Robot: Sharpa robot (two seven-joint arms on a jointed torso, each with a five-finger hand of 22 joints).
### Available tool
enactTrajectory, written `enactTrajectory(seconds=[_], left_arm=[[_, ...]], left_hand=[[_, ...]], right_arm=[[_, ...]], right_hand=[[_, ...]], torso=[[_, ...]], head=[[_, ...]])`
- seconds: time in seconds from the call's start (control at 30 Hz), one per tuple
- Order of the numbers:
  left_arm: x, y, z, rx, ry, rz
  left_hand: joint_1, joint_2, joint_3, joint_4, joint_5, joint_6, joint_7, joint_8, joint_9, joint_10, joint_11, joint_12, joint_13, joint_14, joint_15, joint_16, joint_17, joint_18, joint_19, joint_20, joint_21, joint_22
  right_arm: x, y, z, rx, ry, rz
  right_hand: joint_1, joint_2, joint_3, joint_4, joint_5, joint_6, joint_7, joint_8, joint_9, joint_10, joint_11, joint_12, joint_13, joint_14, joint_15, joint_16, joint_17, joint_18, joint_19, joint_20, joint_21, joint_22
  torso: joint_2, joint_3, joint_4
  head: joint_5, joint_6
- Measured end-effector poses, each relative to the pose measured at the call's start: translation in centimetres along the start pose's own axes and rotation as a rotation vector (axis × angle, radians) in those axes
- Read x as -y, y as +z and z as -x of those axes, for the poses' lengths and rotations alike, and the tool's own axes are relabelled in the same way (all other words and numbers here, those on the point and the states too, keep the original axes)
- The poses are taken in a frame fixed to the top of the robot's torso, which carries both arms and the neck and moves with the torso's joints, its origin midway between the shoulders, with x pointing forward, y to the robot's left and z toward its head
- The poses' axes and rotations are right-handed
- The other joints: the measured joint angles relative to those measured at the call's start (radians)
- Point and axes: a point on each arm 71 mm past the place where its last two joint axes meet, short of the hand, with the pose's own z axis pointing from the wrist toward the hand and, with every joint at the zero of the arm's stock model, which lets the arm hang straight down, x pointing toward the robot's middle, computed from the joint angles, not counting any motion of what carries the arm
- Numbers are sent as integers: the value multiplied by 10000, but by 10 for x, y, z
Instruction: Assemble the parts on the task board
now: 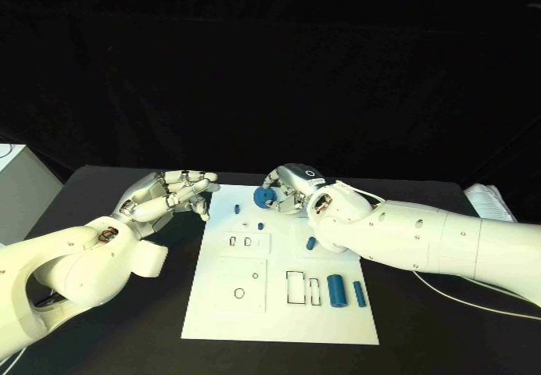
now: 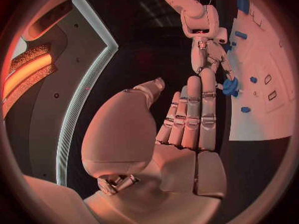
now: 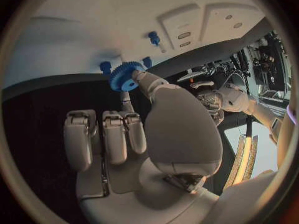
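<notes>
The white task board (image 1: 282, 312) lies in the middle of the black table. My right hand (image 1: 298, 190) hovers over the board's far edge and pinches a blue gear (image 1: 266, 195) between thumb and a finger; the gear (image 3: 126, 76) is plainly toothed in the right wrist view, with the other fingers (image 3: 115, 134) hanging loose. My left hand (image 1: 169, 199) sits beside the board's far left corner, its fingers (image 2: 190, 119) stretched out and holding nothing. The gear (image 2: 231, 87) and right hand (image 2: 209, 55) are just past them. Two blue cylinders (image 1: 337, 291) lie near the board's right edge.
A small blue peg (image 1: 237, 208) and a blue stud (image 1: 260, 226) are at the board's far end, and another blue piece (image 1: 311, 243) lies beside my right wrist. Rectangular recesses (image 1: 295, 287) are cut into the board. A white box (image 1: 23, 187) stands at the table's left edge.
</notes>
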Motion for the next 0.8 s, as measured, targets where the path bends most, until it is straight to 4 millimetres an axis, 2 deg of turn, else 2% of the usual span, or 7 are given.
enactTrajectory(seconds=[0.4, 0.8], left_arm=[[0, 1, 0, 4, 3, 5], [-1, 1, 1, 15, 9, 10]], left_hand=[[0, 0, 0, 0, -36, 0, 0, 0, 12, 0, 0, 0, -1, 0, 0, 38, 0, 0, -74, 0, 0, 14], [0, 0, 0, 0, -36, 0, 0, 0, 10, 0, 0, 0, -1, 0, 0, 38, 1, 0, -73, 0, 0, 13]], right_arm=[[2, 5, -9, -353, -269, -222], [-4, 7, -15, -613, -363, -210]], right_hand=[[-40, -41, 58, -1, -15, 0, 0, 0, 0, 0, 1, 0, 0, 2, 2, 0, 8, 0, 0, 0, -1, -2], [-105, -109, 85, 27, -35, 0, 0, 0, 0, -1, 1, -1, 0, 4, 4, 0, 7, -1, 0, 1, 108, -3]], torso=[[-1, -23, 64], [0, -24, 81]], head=[[24, -62], [68, -84]])
